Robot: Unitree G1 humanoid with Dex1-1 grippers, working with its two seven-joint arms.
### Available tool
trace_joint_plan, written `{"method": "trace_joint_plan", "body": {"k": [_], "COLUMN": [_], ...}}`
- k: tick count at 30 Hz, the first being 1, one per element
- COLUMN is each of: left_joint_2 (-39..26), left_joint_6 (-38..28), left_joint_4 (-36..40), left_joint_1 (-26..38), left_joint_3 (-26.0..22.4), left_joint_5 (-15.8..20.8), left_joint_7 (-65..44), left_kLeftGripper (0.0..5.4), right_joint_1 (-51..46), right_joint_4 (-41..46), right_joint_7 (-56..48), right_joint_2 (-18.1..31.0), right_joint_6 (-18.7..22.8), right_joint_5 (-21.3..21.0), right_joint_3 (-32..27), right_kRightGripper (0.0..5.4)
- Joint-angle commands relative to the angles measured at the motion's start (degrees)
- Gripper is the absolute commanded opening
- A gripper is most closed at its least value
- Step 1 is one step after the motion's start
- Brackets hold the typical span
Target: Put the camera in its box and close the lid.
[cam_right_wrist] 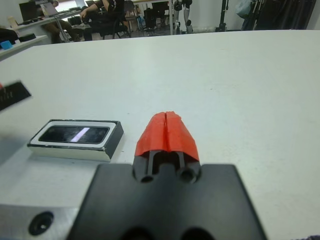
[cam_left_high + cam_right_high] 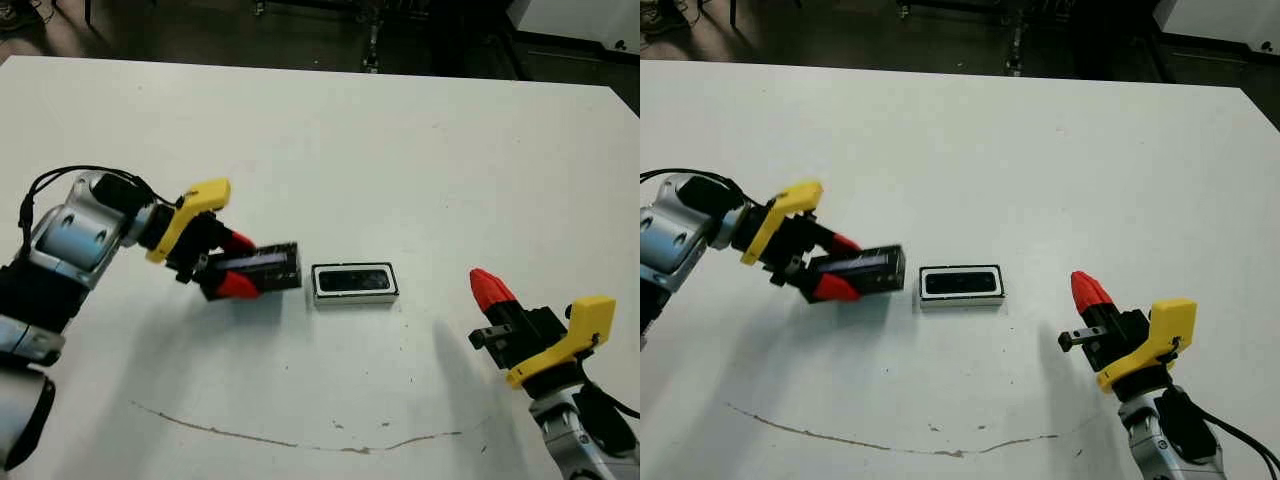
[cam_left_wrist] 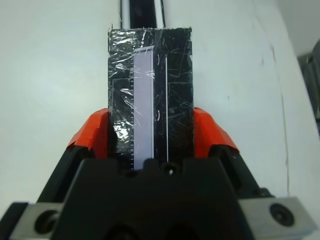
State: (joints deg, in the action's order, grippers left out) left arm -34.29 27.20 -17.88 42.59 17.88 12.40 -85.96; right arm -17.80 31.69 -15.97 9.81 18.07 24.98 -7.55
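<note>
Gripper on your left arm [image 2: 232,263] is clamped on the glossy black lid [image 2: 262,268], holding it just beside the box [image 2: 355,284] on the tabletop [image 2: 400,150], while your right gripper [image 1: 166,131] has its fingers pressed together, holds nothing, and stands well apart from the box. You can judge the first part done, since the camera [image 1: 74,134] already lies inside the white-walled box, and what is left is setting the lid over it. Count one camera, one box, one lid and two grippers.
</note>
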Motion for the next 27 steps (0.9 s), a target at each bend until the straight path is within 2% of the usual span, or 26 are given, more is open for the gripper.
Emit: {"method": "trace_joint_plan", "body": {"k": [1,6,10,27], "left_joint_2": [1.19,3.04,3.64,8.08], "left_joint_6": [-1.38,3.24,7.42,8.18], "left_joint_4": [-0.53,5.94,10.62,11.72], "left_joint_1": [-1.11,-5.10,-6.93,-13.38], "left_joint_3": [-2.05,-4.80,-4.71,-3.45], "left_joint_5": [0.96,2.04,2.27,3.77], "left_joint_7": [2.29,11.35,16.36,22.63], "left_kLeftGripper": [3.17,3.17,3.17,3.17], "right_joint_1": [-0.34,-0.55,-0.70,-1.37], "right_joint_4": [-0.37,-0.06,0.01,0.22], "right_joint_7": [0.21,0.64,0.68,0.77], "right_joint_2": [0.65,0.56,0.39,0.53], "right_joint_6": [0.60,1.07,1.00,0.21], "right_joint_5": [-0.11,-0.15,0.09,-1.23], "right_joint_3": [-0.11,0.13,0.26,1.36], "right_kRightGripper": [0.00,0.00,0.00,0.00]}}
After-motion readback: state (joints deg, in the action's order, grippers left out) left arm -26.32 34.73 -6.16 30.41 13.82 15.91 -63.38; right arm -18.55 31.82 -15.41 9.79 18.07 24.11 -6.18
